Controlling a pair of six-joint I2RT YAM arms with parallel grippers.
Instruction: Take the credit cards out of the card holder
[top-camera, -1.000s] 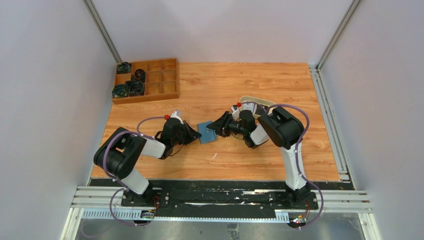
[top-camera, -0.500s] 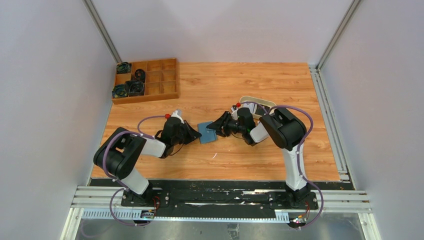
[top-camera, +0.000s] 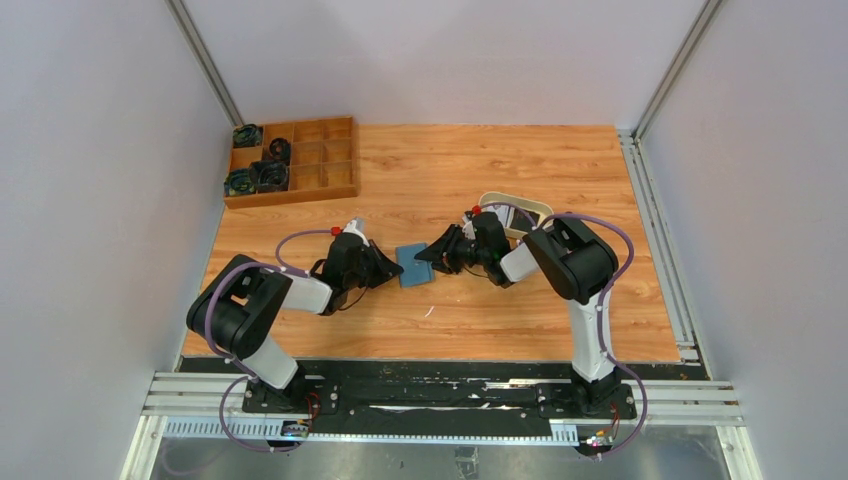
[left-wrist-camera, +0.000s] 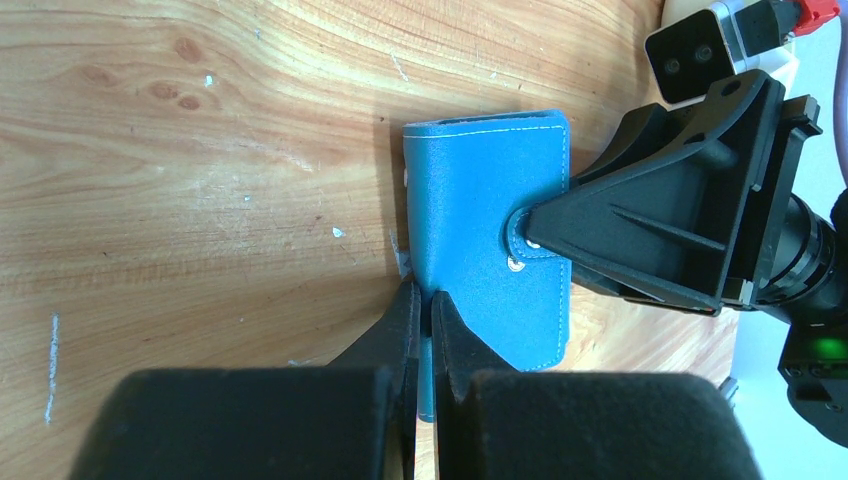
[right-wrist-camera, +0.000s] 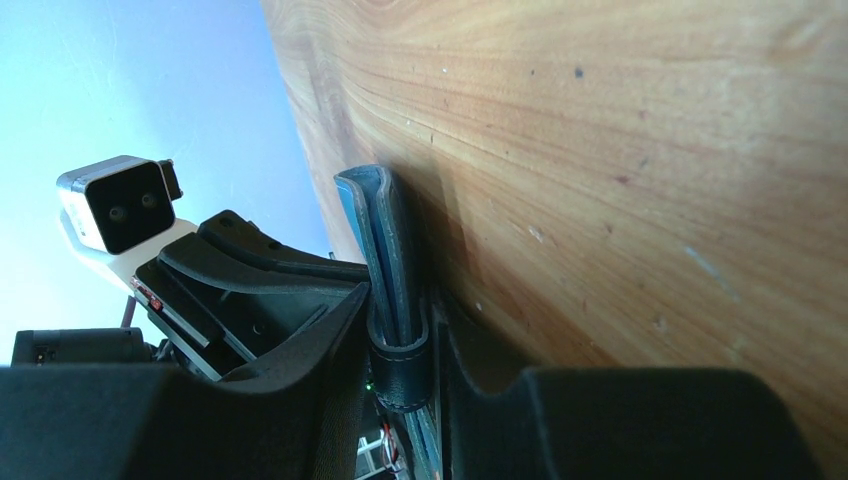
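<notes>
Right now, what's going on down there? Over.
Left gripper shut on holder edge. Right gripper astride its strap, grip unclear. Holder closed, no cards seen. Nothing blocking.

Your right elbow (top-camera: 575, 262) has swung out to the right and a little nearer the base, and the wrist has turned with it. More of the tray (top-camera: 497, 199) rim now shows behind it. Your right gripper (top-camera: 425, 257) has crept in on the holder (top-camera: 408, 266), and its jaws have narrowed around the strap edge.
</notes>
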